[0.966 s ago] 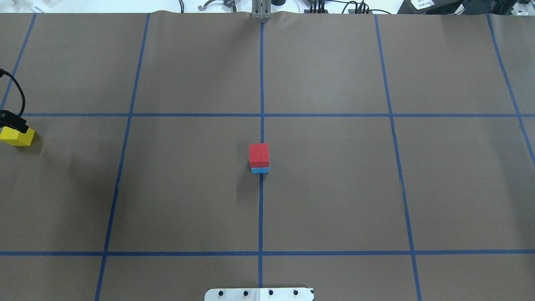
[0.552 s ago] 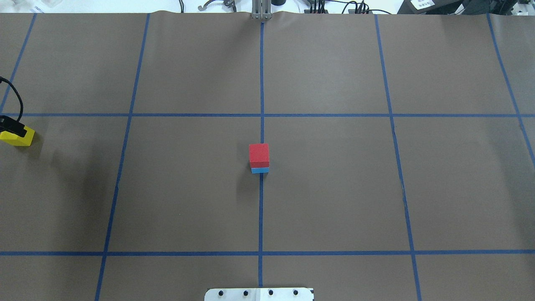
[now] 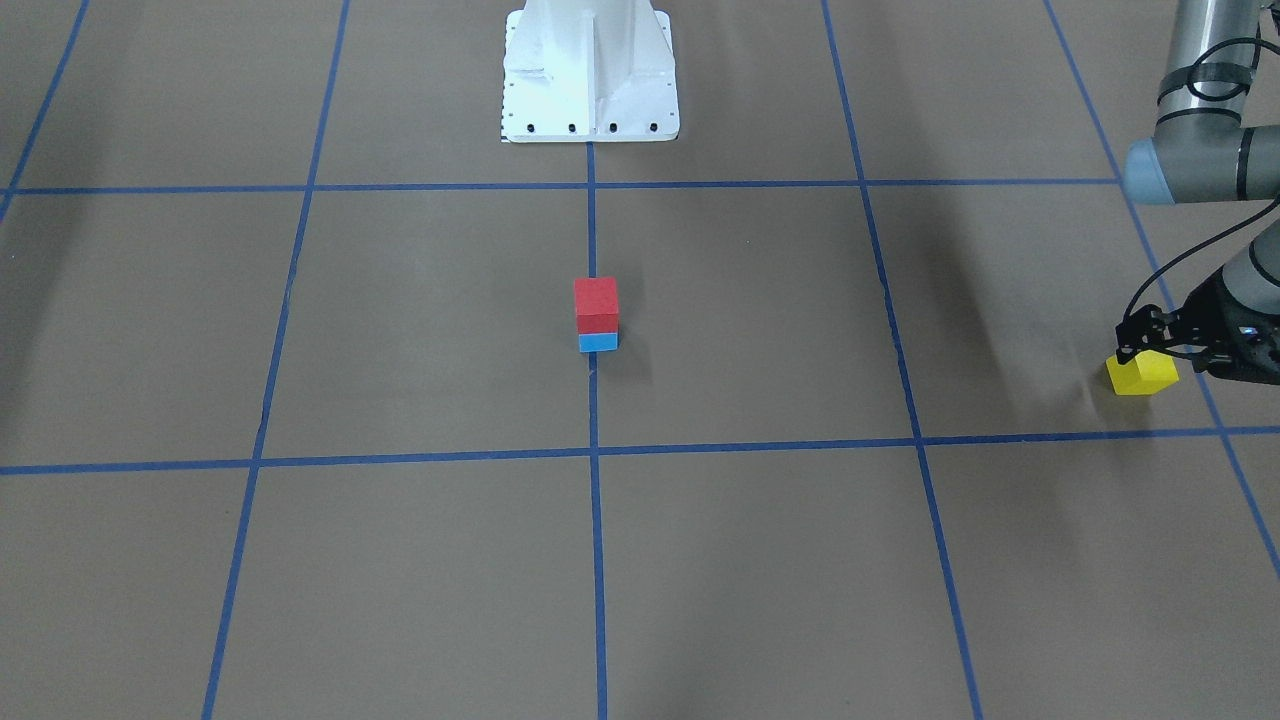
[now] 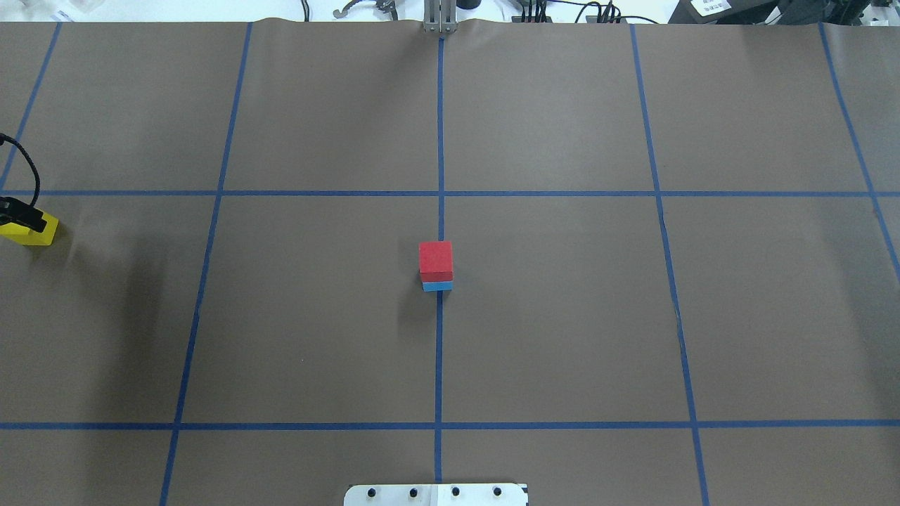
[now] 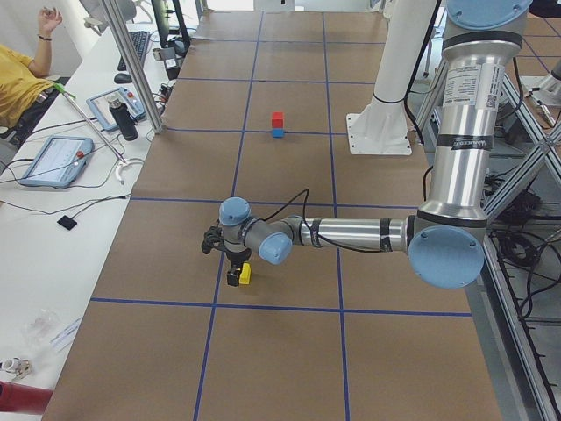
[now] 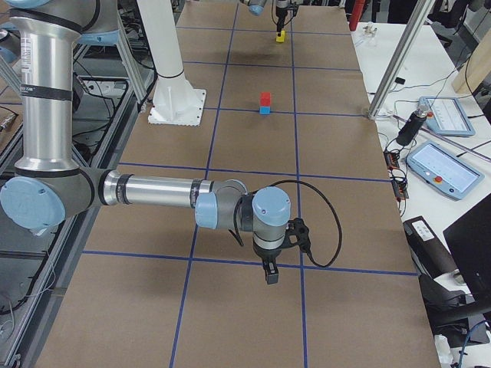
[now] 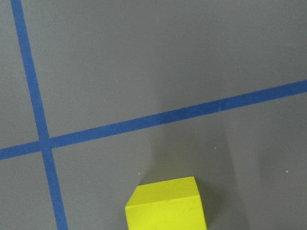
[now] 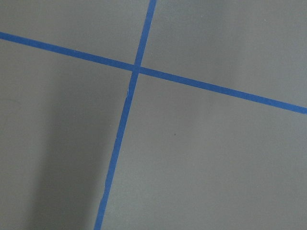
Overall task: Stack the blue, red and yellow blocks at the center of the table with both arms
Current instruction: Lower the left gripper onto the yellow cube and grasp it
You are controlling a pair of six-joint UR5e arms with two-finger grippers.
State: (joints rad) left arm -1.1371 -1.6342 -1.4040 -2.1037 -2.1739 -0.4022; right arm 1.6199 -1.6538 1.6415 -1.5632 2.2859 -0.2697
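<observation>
A red block (image 3: 596,303) sits on a blue block (image 3: 598,343) at the table's center; the stack also shows in the overhead view (image 4: 435,258). A yellow block (image 3: 1140,375) lies alone at the table's far left edge (image 4: 29,234). My left gripper (image 3: 1145,350) hangs low right over it, fingers open and down around its top. The left wrist view shows the yellow block (image 7: 165,206) at the bottom edge, with no fingers in sight. My right gripper (image 6: 268,276) shows only in the exterior right view, well above bare table; I cannot tell its state.
The white robot base (image 3: 590,70) stands at the table's near edge. Blue tape lines (image 4: 439,193) grid the brown table cover. A side bench holds tablets (image 5: 53,158), and a person (image 5: 22,74) sits by it.
My left gripper has come down over the yellow block and now covers more of its top. The red and blue stack has not moved.
</observation>
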